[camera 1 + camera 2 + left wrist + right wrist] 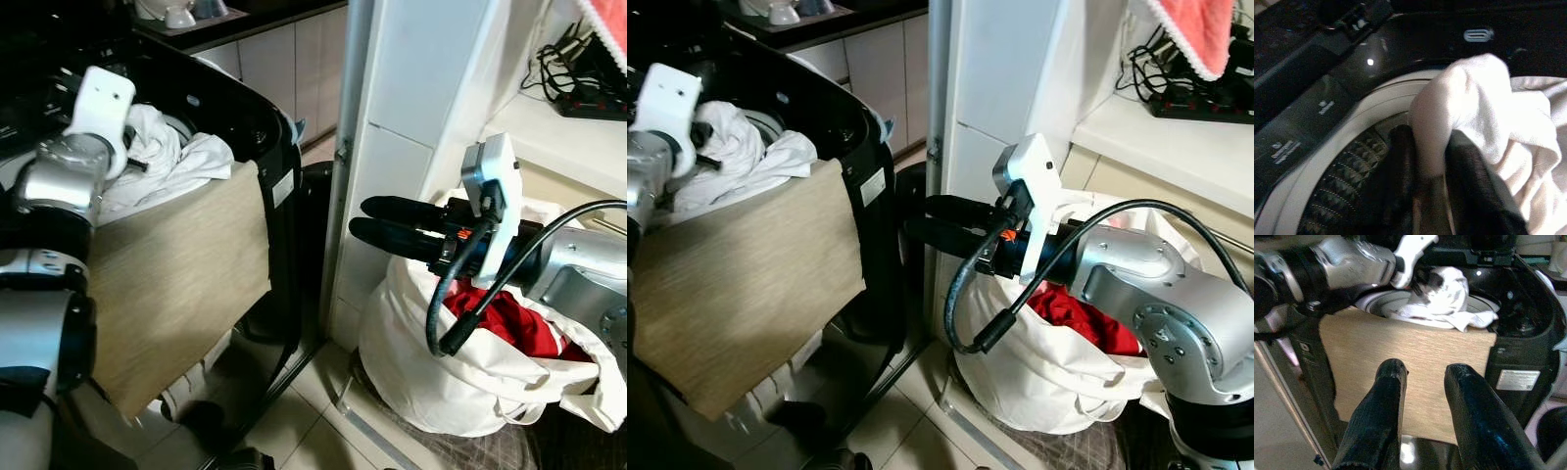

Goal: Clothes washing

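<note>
Loading is underway: at the washing machine (265,127) my left gripper (1425,161) pinches a white garment (1498,107) over the drum. My right gripper (367,220) hovers empty, fingers apart, above the laundry bag (431,372), red clothes (509,318) left inside.
</note>
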`<state>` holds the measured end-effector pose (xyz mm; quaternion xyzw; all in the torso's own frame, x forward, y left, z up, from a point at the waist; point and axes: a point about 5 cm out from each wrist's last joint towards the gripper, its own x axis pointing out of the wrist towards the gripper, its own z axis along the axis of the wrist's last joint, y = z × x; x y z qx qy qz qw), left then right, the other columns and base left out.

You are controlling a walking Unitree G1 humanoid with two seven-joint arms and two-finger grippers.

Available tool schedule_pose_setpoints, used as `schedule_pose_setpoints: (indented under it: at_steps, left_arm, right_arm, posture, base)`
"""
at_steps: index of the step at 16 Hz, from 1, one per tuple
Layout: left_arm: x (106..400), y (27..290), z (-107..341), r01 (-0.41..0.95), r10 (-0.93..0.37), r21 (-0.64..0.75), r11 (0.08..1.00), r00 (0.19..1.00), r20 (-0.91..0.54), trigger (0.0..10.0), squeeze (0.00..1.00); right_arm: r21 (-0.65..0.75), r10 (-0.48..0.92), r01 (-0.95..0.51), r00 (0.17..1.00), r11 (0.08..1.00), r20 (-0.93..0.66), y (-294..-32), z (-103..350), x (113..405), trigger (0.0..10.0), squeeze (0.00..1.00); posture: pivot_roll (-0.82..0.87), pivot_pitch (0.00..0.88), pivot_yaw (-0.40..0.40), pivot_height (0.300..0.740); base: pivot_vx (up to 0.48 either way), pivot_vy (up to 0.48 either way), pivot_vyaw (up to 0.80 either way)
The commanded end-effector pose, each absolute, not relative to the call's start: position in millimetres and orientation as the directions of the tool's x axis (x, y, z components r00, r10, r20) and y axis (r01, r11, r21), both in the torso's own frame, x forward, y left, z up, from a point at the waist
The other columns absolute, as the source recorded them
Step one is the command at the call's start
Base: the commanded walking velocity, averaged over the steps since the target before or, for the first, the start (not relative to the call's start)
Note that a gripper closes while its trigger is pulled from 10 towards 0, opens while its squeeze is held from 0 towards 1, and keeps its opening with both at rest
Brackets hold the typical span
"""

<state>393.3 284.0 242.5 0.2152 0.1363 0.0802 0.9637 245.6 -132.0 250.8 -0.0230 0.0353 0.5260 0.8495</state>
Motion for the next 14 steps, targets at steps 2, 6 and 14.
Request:
schedule_pose_setpoints:
  at_steps: [2, 6, 14]
  left_arm:
    - [390.8, 298.6, 262.1, -0.182, 0.284, 0.457, 0.871, 0.944, -0.165, 10.0, 1.0]
    - [387.1, 308.6, 285.1, -0.286, 0.344, 0.495, 0.821, 0.939, -0.028, 10.0, 1.0]
    - [387.8, 183.4, 267.8, 0.408, -0.457, 0.327, 0.853, 0.885, 0.088, 10.0, 0.0]
  right_arm:
    - [-0.03, 0.845, -0.851, 0.524, 0.524, -0.106, -138.1, 250.4, 256.4, 10.0, 0.0]
    - [-0.028, 0.808, -0.814, 0.58, 0.58, -0.102, -142.9, 250.2, 264.5, 10.0, 0.0]
    - [-0.073, 0.395, -0.428, 0.878, 0.901, -0.271, -188.1, 209.1, 311.0, 10.0, 0.59]
  posture:
    - [-0.12, 0.0, 0.023, 0.74]
    - [-0.12, 0.0, 0.025, 0.74]
    - [-0.11, 0.0, 0.037, 0.74]
  base:
    - [0.0, 0.0, 0.0]
    - [0.0, 0.0, 0.0]
    - [0.0, 0.0, 0.0]
